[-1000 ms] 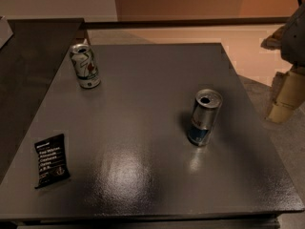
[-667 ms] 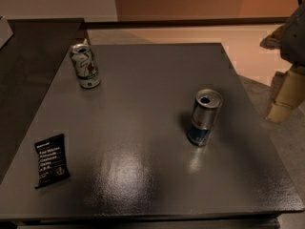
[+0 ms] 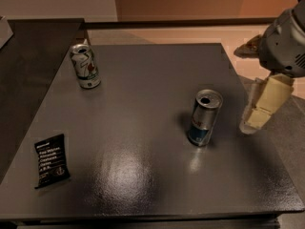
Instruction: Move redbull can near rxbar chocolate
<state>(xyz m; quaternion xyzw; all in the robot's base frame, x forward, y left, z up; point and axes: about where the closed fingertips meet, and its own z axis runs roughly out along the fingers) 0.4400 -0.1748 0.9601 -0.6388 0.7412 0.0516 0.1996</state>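
The redbull can (image 3: pixel 205 117) stands upright on the dark grey table (image 3: pixel 143 80), right of its middle, silver above and blue below with a pull-tab top. The rxbar chocolate (image 3: pixel 51 160), a flat black wrapper with white text, lies near the table's front left corner, far from the can. My gripper (image 3: pixel 256 113) hangs at the right edge of the table, a short way right of the redbull can, apart from it and holding nothing that I can see.
A white can with green and red marks (image 3: pixel 86 66) stands upright at the back left of the table. A darker counter (image 3: pixel 28 56) adjoins the table on the left. The floor (image 3: pixel 286 128) lies beyond the table's right edge.
My gripper has moved a little to the left, toward the redbull can. The cans and the wrapper have not moved.
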